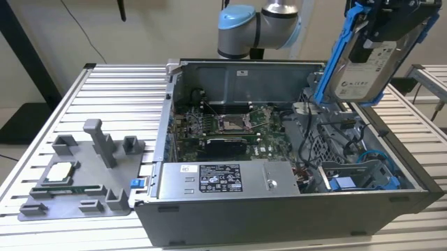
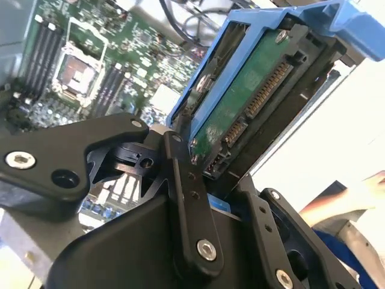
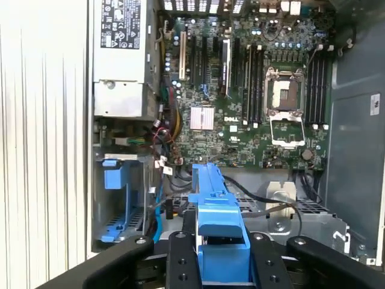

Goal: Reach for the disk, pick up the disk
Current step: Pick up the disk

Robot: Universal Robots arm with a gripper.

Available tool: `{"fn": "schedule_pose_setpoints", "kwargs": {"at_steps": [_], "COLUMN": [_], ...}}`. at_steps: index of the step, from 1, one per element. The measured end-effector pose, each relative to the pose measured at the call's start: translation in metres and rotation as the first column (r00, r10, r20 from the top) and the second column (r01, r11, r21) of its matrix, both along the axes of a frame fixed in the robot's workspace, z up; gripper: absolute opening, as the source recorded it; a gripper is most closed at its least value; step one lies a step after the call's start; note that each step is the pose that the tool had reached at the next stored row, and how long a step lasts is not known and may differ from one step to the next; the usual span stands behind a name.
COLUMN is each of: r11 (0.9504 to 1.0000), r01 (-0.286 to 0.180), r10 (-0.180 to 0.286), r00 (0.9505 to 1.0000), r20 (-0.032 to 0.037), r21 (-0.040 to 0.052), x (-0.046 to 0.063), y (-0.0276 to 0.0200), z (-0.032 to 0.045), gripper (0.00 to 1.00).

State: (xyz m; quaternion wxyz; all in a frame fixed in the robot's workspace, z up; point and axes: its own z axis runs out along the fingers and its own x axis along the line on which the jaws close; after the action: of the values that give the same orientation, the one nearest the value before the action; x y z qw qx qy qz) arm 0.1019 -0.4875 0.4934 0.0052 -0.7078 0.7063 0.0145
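Grey plastic makes up the fixture tray (image 1: 77, 206) that lies on the slatted counter (image 1: 119, 89), well to the exterior view's left of the computer case (image 1: 279, 219); a square silver chip (image 1: 58, 172) sits on it. Inside the open case, nearest the camera, the power supply (image 1: 223, 180) carries a black printed label, its text too small to read. Behind it lies the green motherboard (image 1: 231, 125) with its bare processor socket (image 3: 283, 99). Toward the case's right end in the exterior view stands a blue plastic bay (image 1: 356, 180). Above that end of the case, lifted clear of it, hangs the disk (image 1: 367, 68), held upright with its white label showing, print unreadable. The hand (image 2: 198, 198) is clamped on the disk's blue bracket, black fingers (image 3: 180, 265) pressing either side in the first wrist view.
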Motion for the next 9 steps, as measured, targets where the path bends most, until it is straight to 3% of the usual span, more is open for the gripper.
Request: {"fn": "schedule_pose_setpoints", "kwargs": {"at_steps": [9], "r11": [1.0], "r01": [0.0], "r10": [0.0], "r00": [1.0], "r20": [0.0], "r21": [0.0001], "x": [0.0], "y": [-0.0409], "z": [-0.0081], "gripper": [0.0]}}
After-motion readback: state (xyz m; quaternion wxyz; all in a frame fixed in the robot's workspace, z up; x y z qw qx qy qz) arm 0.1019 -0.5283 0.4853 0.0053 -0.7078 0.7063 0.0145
